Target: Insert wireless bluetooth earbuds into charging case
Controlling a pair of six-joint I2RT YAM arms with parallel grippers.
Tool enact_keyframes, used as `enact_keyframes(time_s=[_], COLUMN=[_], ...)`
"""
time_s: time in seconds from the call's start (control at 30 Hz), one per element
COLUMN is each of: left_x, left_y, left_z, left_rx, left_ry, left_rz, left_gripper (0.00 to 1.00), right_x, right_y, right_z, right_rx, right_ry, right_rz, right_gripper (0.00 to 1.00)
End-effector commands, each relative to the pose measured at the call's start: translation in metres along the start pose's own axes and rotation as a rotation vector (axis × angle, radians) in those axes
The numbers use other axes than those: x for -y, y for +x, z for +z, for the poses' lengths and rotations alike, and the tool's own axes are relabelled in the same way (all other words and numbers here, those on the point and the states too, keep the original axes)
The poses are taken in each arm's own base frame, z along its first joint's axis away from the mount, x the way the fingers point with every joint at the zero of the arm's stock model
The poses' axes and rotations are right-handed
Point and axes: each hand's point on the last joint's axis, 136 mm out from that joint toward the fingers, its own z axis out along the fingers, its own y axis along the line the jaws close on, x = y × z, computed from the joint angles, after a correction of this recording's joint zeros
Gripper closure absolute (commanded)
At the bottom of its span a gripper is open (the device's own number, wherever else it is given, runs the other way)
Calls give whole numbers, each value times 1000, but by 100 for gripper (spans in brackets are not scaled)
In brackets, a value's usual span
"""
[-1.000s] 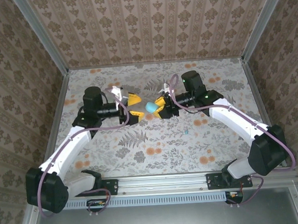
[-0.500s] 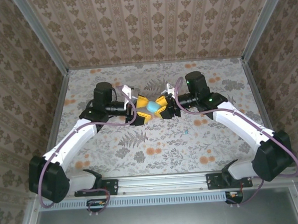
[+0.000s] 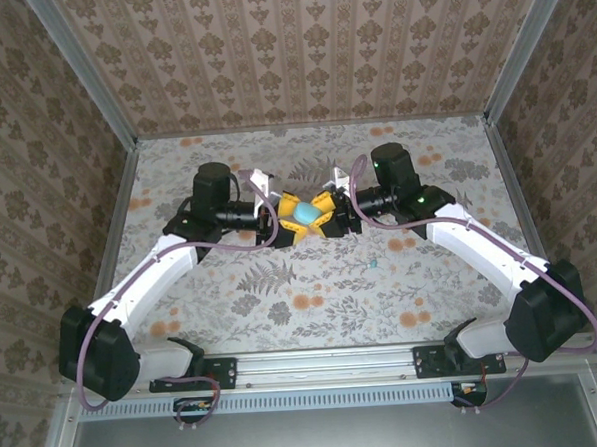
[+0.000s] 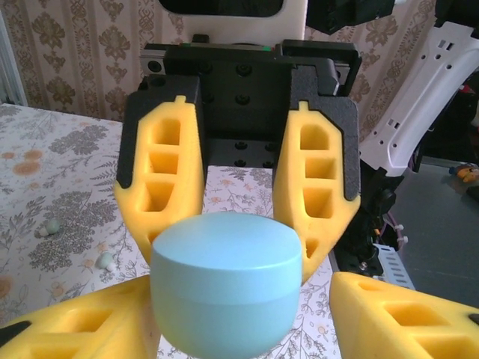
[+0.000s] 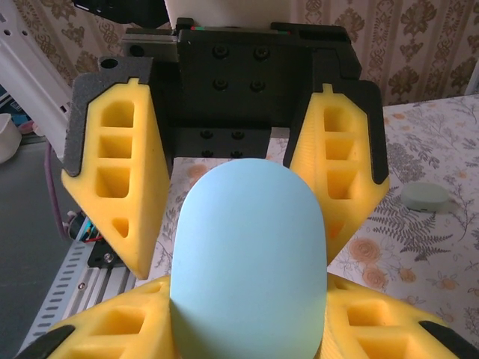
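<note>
A pale blue pebble-shaped charging case [image 3: 305, 212] hangs above the middle of the table, lid closed. My right gripper [image 3: 321, 214] is shut on it, its yellow pads pressing both sides [image 5: 248, 284]. From the opposite side my left gripper [image 3: 290, 216] straddles the same case [image 4: 224, 288]. It is open: one pad touches the case and a gap shows at the other [image 4: 239, 283]. Two tiny whitish earbuds [image 4: 52, 224] [image 4: 107, 260] lie on the cloth below.
The floral table [image 3: 282, 294] is walled on three sides, with a metal rail [image 3: 326, 362] along the near edge. A pale green pebble-shaped case [image 5: 424, 197] rests on the cloth. A small teal speck [image 3: 373, 264] lies near the right forearm.
My left gripper swung right up to the case and narrowed its jaws around it. The right gripper kept its hold and shifted slightly.
</note>
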Motion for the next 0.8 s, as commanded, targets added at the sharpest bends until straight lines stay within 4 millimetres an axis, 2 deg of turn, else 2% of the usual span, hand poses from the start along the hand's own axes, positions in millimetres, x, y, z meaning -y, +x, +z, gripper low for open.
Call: enact_keyframes(time_s=[0.0,0.27,0.77], left_x=[1,2,3], left_y=[-11,-13,-12], left_z=[2,2,4], left_rx=[7,9,8], left_ry=[7,13,27], left_rz=[44,43,38], left_gripper=[45,54,49], right_x=[-4,-3,-1], right_y=[-8,-2,-1], right_z=[-1,-1,1], right_rx=[28,6,-2], right_ry=[5,9,17], right_rz=[-46,-40,-51], right_gripper=[70,69,69])
